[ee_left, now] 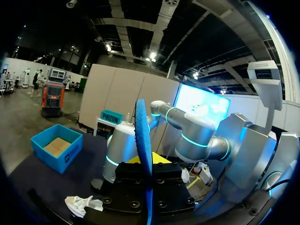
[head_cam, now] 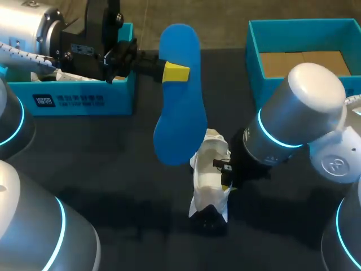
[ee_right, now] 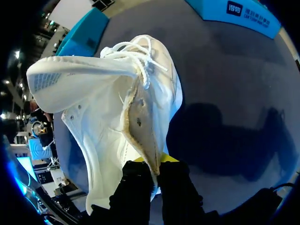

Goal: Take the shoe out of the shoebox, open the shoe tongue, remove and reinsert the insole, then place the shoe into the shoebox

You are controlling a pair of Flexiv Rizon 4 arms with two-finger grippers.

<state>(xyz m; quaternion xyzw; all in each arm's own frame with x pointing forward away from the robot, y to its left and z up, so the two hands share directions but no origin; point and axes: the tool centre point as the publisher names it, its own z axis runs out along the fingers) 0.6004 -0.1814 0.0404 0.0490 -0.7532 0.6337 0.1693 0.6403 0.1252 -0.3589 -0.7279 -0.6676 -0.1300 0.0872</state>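
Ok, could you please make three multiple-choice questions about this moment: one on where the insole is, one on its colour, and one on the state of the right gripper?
1. Where is the insole?
A) inside the shoe
B) in the left gripper, held in the air
C) under the shoe

2. What colour is the insole?
A) white
B) blue
C) red

3. The right gripper is:
A) open, away from the shoe
B) shut on the insole
C) shut on the shoe

Answers:
1 B, the left jaws clamp it about a third of the way along it.
2 B, it is blue in the head and left wrist views.
3 C, its jaws pinch the shoe's edge from both sides in the right wrist view.
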